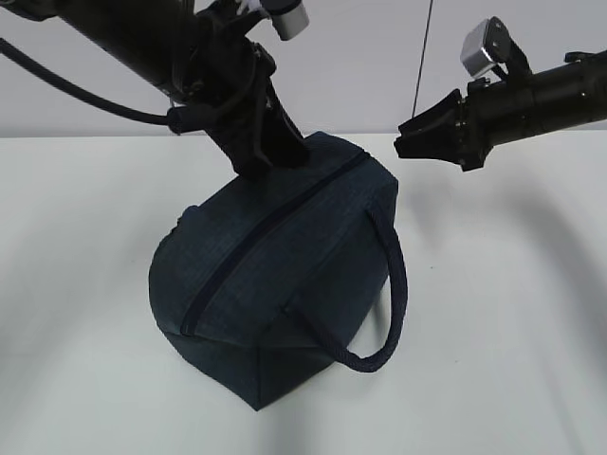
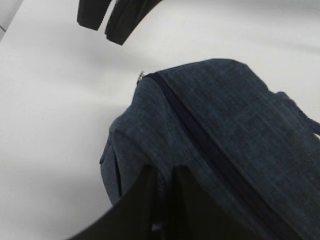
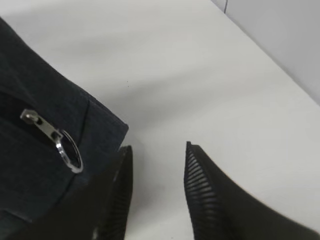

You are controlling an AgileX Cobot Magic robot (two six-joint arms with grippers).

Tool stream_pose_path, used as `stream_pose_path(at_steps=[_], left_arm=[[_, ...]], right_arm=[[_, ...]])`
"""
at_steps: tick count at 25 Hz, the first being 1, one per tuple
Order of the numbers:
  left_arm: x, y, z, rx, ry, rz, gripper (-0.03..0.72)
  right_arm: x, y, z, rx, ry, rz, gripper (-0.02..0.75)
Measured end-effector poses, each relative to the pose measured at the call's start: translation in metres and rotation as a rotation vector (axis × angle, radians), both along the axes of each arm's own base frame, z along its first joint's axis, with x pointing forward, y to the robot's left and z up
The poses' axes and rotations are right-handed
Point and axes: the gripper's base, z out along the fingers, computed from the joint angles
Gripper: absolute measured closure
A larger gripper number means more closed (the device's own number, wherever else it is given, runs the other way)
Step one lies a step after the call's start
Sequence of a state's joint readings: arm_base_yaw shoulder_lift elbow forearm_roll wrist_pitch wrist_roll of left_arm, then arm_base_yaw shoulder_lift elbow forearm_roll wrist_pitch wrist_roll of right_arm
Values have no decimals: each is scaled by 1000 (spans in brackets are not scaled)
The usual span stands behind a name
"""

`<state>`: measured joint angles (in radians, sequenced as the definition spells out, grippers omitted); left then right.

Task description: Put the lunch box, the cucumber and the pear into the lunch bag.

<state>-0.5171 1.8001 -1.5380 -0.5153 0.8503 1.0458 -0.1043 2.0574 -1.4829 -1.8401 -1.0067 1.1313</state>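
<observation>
The navy lunch bag (image 1: 285, 284) stands on the white table with its long zipper (image 1: 270, 227) closed. My left gripper (image 1: 268, 159) is shut on a fold of fabric at the bag's far top end; in the left wrist view the fold (image 2: 166, 182) sits between the dark fingers. My right gripper (image 1: 406, 144) hovers open just off the bag's far right corner, with nothing between its fingers. In the right wrist view the silver ring pull (image 3: 70, 150) hangs on the bag (image 3: 35, 85), left of the open right gripper (image 3: 157, 157). The lunch box, cucumber and pear are out of view.
A looped strap handle (image 1: 394, 284) hangs off the bag's right side toward the front. White table (image 1: 512, 313) surrounds the bag. A grey wall (image 1: 379, 57) stands behind the table's far edge. The right gripper's tips (image 2: 107, 22) show at the top of the left wrist view.
</observation>
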Motion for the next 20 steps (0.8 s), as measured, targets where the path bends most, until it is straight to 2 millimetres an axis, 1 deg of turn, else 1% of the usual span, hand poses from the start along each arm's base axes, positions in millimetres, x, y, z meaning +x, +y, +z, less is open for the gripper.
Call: stream_pose_path(at_steps=[2,4,9,11,15,20], left_arm=[[1,0,1,-6,-13,8,655],[3,0,1,-13,-29,18,655],[5,-1,3,-28,-51,34,656],[5,-1,3,-31,-51,35,656],[6,-1,3,-32,-53,36,656],[6,-1,3,-32,-53,36,656]], right_arm=[[0,0,-1,-27,-38,19,451],[-3,0,-7,-56,-69,45,451],[-12,-4,-33,-163,-106,52,454],[-14,-4,-38,-181,-107,49,453],[-14,-5,-38,-187,-113,52,453],[-16,-3,-30,-175,-131,72,453]])
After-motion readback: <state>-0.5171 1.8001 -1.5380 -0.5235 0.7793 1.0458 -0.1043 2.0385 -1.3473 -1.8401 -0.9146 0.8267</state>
